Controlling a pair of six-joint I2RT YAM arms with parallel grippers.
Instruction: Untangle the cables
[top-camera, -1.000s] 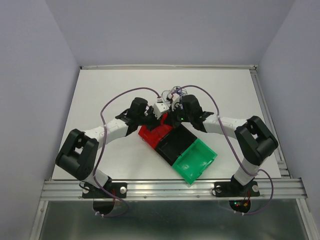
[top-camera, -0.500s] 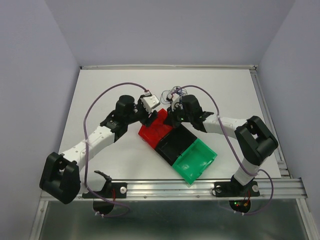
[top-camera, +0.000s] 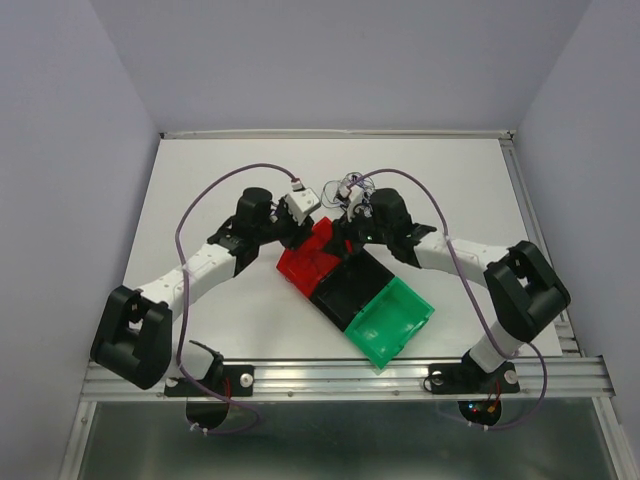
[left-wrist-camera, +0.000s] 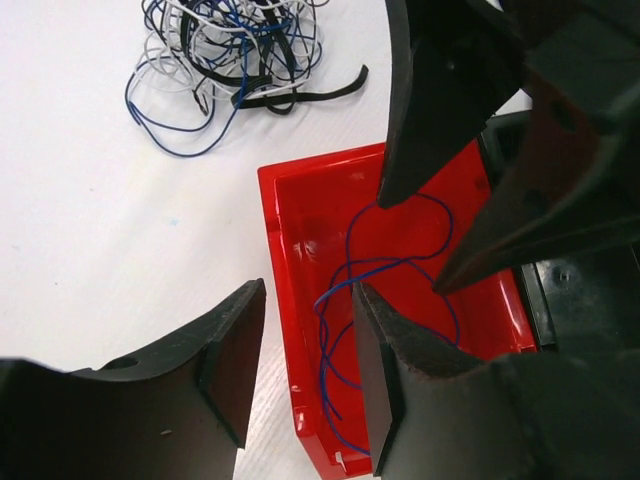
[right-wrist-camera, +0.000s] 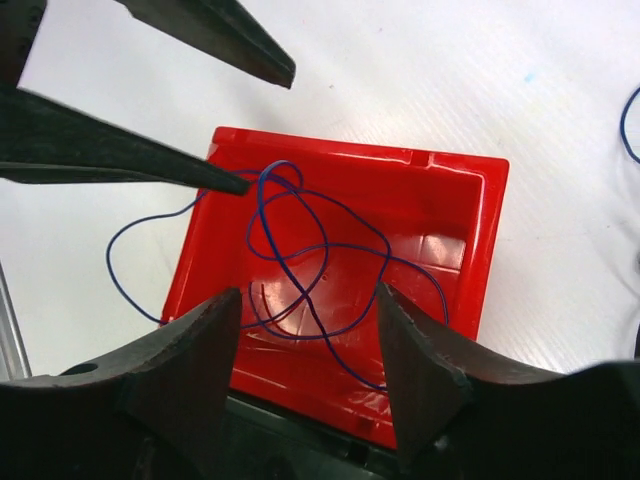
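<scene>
A tangle of thin black, white and blue cables (left-wrist-camera: 232, 55) lies on the white table beyond the red bin (left-wrist-camera: 275, 230); from above it shows as a small knot (top-camera: 352, 185). One loose blue cable (right-wrist-camera: 320, 250) lies coiled in the red bin (right-wrist-camera: 350, 150), with a loop hanging over the rim onto the table. My left gripper (left-wrist-camera: 305, 370) hovers open over the bin's far-left edge, holding nothing. Facing it, my right gripper (right-wrist-camera: 305, 370) stands open above the bin, also with nothing held. From above, the left gripper (top-camera: 300, 237) and the right gripper (top-camera: 346, 231) are near each other.
A black bin (top-camera: 355, 285) and a green bin (top-camera: 392, 318) sit in a row with the red bin (top-camera: 300, 268), running toward the near right. A metal rail (top-camera: 340, 375) runs along the table's near edge. Walls close in the left, back and right sides.
The left arm rose a little and is still moving. Both grippers have opened, and the blue cable now lies loose in the red bin.
</scene>
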